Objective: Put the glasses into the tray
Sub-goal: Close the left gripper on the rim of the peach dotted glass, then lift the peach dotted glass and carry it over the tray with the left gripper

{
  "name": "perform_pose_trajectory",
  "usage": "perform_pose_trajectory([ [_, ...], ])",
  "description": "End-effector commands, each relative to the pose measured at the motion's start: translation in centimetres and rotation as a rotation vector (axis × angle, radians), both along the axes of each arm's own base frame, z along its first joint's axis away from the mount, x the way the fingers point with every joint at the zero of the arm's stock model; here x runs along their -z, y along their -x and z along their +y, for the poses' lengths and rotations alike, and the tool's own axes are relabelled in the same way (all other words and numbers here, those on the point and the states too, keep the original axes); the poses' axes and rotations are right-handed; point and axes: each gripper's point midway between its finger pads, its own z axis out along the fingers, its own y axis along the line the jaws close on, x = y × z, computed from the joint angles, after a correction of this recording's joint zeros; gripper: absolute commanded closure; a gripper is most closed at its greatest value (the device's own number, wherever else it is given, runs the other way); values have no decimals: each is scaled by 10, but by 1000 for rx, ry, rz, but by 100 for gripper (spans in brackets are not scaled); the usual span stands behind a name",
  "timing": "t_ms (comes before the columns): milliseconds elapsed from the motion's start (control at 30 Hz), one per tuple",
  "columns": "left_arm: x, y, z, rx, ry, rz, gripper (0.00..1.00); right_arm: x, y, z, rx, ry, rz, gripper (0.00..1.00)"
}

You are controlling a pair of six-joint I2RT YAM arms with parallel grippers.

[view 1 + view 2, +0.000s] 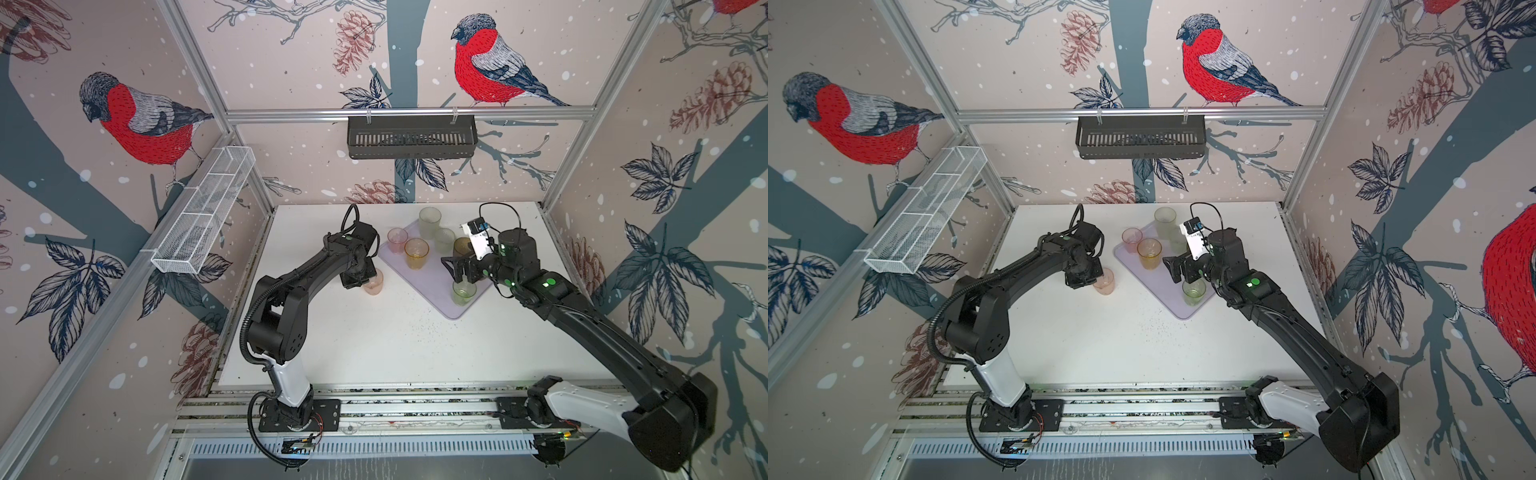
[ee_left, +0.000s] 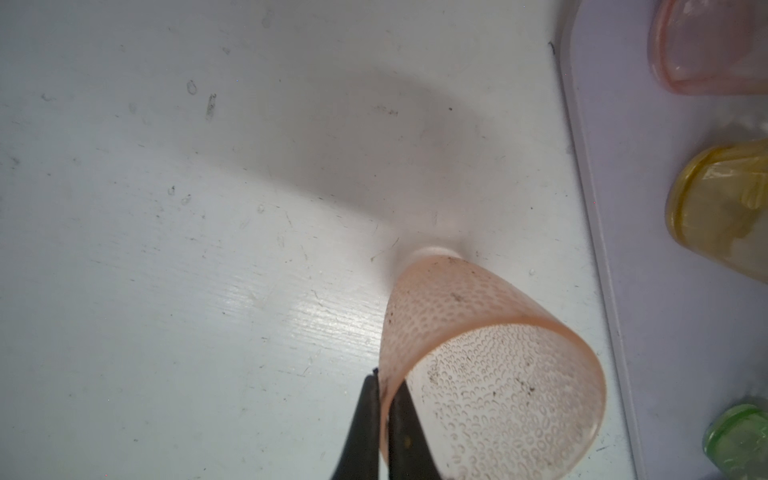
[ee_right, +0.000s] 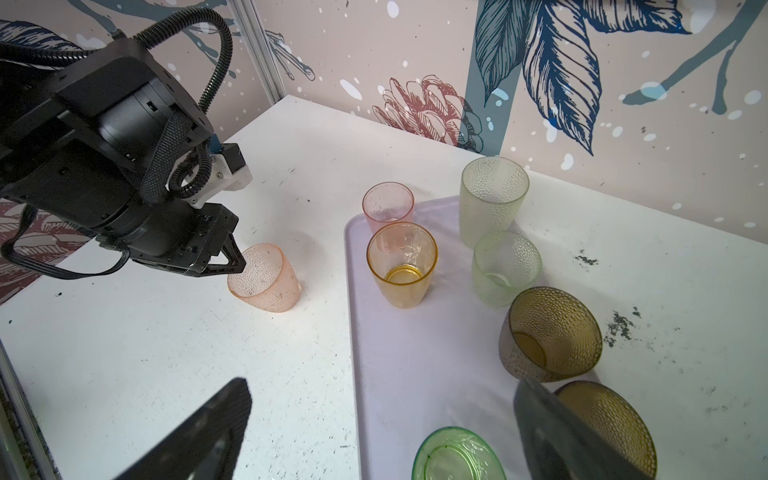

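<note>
A dimpled pink glass [image 1: 375, 284] [image 3: 266, 278] leans tilted on the white table, just left of the lilac tray [image 1: 432, 279] [image 3: 415, 353]. My left gripper [image 1: 360, 279] [image 2: 384, 384] is shut on its rim, one finger inside and one outside. Several glasses stand on the tray: pink [image 3: 388, 205], amber [image 3: 402, 266], two frosted [image 3: 492, 199] [image 3: 505, 268], two brown [image 3: 550, 332] [image 3: 611, 424] and green [image 3: 457, 455]. My right gripper [image 1: 457, 268] [image 3: 380, 386] hangs open and empty over the tray, above the green glass [image 1: 463, 291].
A black slatted basket [image 1: 411, 137] hangs on the back rail and a white wire mesh basket [image 1: 203, 212] on the left rail. Dark specks [image 3: 619, 328] lie on the table right of the tray. Walls enclose the table on three sides.
</note>
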Motion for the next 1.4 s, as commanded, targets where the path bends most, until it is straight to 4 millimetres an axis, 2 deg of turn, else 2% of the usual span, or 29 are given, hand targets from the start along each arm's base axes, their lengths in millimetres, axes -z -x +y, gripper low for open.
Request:
perform_pose_trajectory([
  [0,-3,2,4,0,-38,8,96,-7,-2,0,3,-7,-26,0],
  [367,-18,2,-12,34,-51,-6,98,-8,-2,0,4,-11,-29,0],
  [967,-28,5,-88,139,7,6,99,-7,-9,-6,35,-1,-35,0],
  [1367,-31,4,-119,171,51,-14,100,-6,-11,-11,53,10,-39,0],
])
